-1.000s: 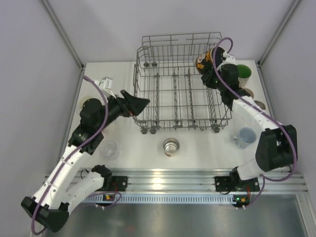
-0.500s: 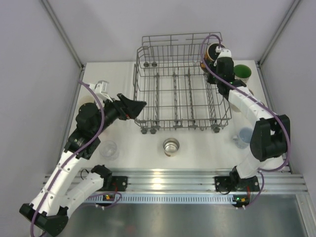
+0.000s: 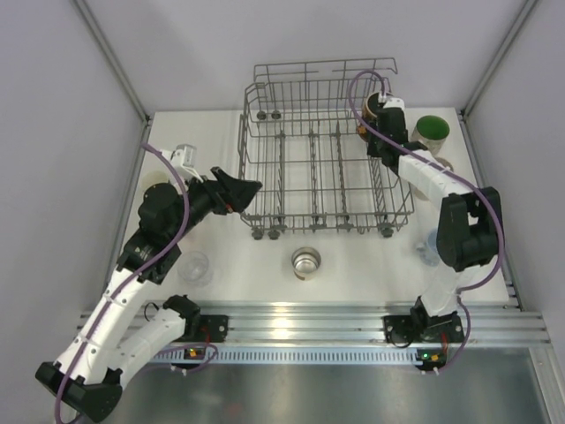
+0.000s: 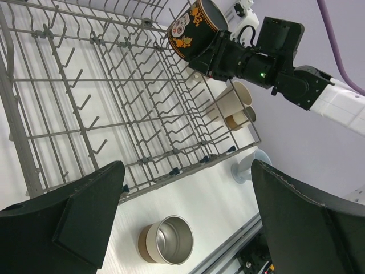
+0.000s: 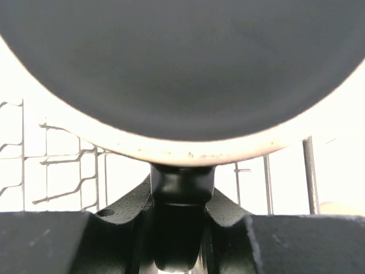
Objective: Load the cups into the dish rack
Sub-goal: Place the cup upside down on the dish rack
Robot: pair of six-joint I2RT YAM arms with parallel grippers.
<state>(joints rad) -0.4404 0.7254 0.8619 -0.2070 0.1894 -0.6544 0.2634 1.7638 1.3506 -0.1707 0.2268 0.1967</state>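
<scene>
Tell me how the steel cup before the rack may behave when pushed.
The steel cup stands upright and squat, so it likely slides rather than tips. Its shiny metal may slip in a grip.

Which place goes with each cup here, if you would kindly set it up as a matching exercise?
1 black patterned mug
2 steel cup
3 green cup
4 clear cup

a on table, right of dish rack
b in right jaws, above rack's far right corner
c on table, before rack's near side
d on table beside left arm

Pairs: 1-b; 2-c; 3-a; 4-d
</scene>
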